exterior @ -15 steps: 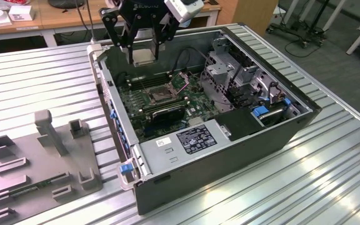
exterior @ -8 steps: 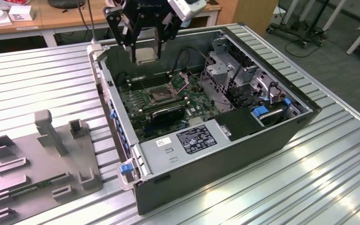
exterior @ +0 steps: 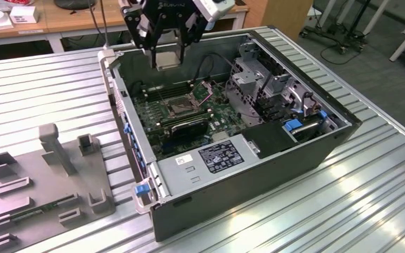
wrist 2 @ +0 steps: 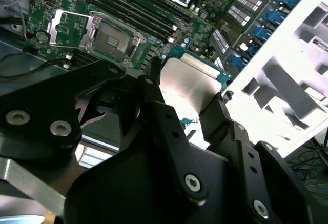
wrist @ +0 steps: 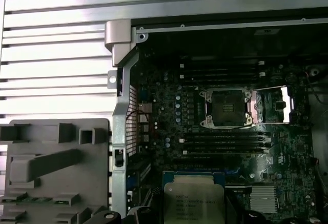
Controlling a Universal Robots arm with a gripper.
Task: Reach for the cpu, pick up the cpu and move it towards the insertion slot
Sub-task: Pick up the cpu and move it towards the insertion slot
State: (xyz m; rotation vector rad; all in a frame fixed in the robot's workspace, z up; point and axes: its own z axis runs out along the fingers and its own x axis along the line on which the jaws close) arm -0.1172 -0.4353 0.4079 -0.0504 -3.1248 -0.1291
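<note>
The tool [exterior: 166, 52] hangs above the open computer case [exterior: 273, 158], over the case's far edge in the exterior view. Its two black fingers [wrist 2: 164, 116] are pinched on the cpu [exterior: 166, 59], one on each opposite edge. The chip is held clear of the board, tilted, its pale metal face toward the exterior camera.

In the second wrist view the cpu [wrist 2: 187, 83] shows its silvery face and a thin green rim between the fingers. In the first wrist view the cpu [wrist: 193, 201] shows a metal top with print on it and a green border.

The insertion slot [exterior: 177, 107] sits on the green motherboard [exterior: 188, 126] inside the case, below the held chip and well apart from it. Its silver frame is swung open, with the dark square socket exposed; this shows in both wrist views [wrist 2: 114, 40] [wrist: 227, 108]. Long black memory slots [wrist: 225, 142] run just beside the socket.

The case lies on its side on a ribbed metal desk [exterior: 40, 89]. A grey fixture tray [exterior: 40, 184] rests on the desk at the exterior view's left, apart from the case.
</note>
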